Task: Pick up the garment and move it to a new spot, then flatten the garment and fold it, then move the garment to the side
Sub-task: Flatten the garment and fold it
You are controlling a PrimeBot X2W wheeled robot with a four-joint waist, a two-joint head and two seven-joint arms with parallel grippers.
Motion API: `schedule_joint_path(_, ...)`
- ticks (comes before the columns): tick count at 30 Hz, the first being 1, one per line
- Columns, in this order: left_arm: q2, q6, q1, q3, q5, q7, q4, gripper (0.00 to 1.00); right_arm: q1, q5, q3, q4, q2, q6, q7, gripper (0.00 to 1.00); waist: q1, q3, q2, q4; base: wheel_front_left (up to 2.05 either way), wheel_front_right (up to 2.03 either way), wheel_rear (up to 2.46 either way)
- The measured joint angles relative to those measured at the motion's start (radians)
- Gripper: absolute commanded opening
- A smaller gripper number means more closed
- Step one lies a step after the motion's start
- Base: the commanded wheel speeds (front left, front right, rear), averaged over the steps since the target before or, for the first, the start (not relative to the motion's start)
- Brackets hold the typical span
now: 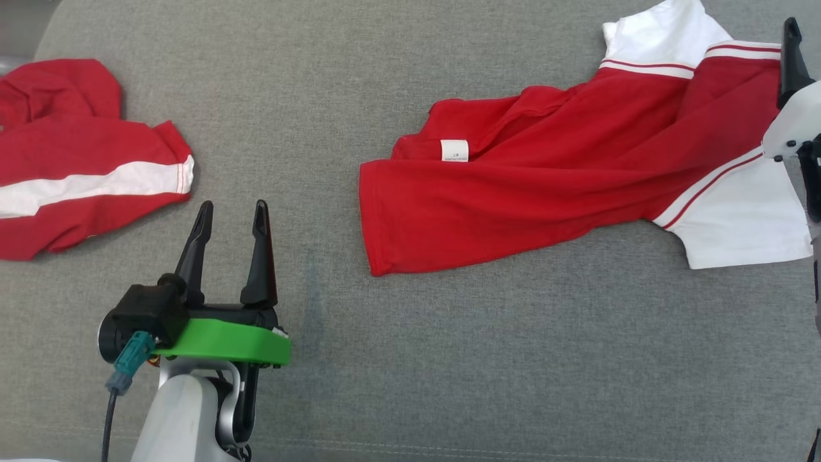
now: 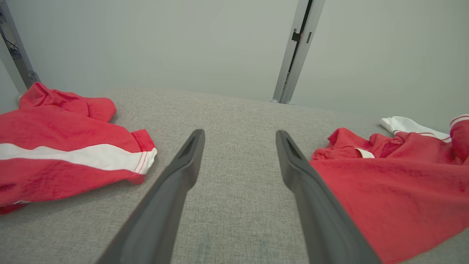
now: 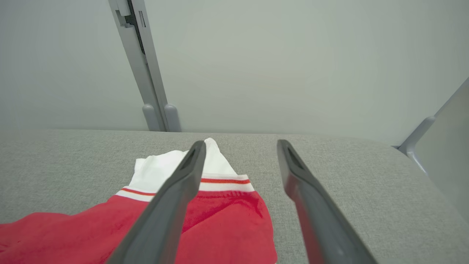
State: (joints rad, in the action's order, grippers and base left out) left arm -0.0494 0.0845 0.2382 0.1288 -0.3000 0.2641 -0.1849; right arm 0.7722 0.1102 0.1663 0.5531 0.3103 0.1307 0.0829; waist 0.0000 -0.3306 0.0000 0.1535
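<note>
Lying rumpled, the red garment [image 1: 545, 186] shows white sleeves [image 1: 737, 224].

Grey fabric surface [image 1: 410, 359], pale wall [image 2: 146, 44]

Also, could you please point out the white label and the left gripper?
white label [image 1: 454, 150]: head view, middle of the tag on the red shirt.
left gripper [image 1: 233, 206]: head view, midway between its fingertips.

garment [image 1: 545, 186]: red T-shirt, white-sleeved, thin red stripes at sleeve seams, small white tag [image 1: 454, 150] near hem. Lies unfolded, wrinkled, on right half of grey fabric tabletop [image 1: 449, 359]; hem leftward, sleeves rightward.
</note>
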Motion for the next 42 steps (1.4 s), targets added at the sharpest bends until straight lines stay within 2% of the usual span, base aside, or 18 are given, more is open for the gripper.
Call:
schedule_joint_path(4, 0.0, -0.002, -0.006, -0.025, 0.007, 0.0, -0.01, 1.0, -0.065, -0.007, -0.057, -0.067, 0.002, 0.0, -0.141, 1.0, 0.0, 0.022, 0.0, -0.022, 0.0, 0.0, 0.0)
schedule_joint_path(11, 0.0, -0.002, -0.038, -0.066, 0.038, 0.0, -0.03, 1.0, -0.251, -0.013, -0.14, -0.206, -0.011, 0.0, -0.272, 1.0, 0.0, 0.088, 0.0, -0.069, 0.0, 0.0, 0.0)
schedule_joint_path(19, 0.0, 0.004, -0.079, -0.106, 0.056, 0.0, -0.052, 1.0, -0.434, -0.001, -0.179, -0.297, -0.07, 0.0, -0.288, 1.0, 0.0, 0.173, 0.0, -0.119, 0.0, 0.0, 0.0)
schedule_joint_path(24, 0.0, 0.009, -0.108, -0.12, 0.064, 0.0, -0.051, 1.0, -0.525, 0.001, -0.173, -0.308, -0.115, 0.0, -0.293, 1.0, 0.0, 0.224, 0.0, -0.144, 0.0, 0.0, 0.0)
schedule_joint_path(31, 0.0, 0.014, -0.135, -0.13, 0.065, 0.0, -0.09, 1.0, -0.579, 0.014, -0.152, -0.299, -0.153, 0.0, -0.305, 1.0, 0.0, 0.27, 0.0, -0.168, 0.0, 0.0, 0.0)
schedule_joint_path(42, 0.0, 0.021, -0.158, -0.135, 0.051, 0.0, -0.166, 1.0, -0.619, 0.028, -0.147, -0.285, -0.168, 0.0, -0.282, 1.0, 0.0, 0.296, 0.0, -0.174, 0.0, 0.0, 0.0)
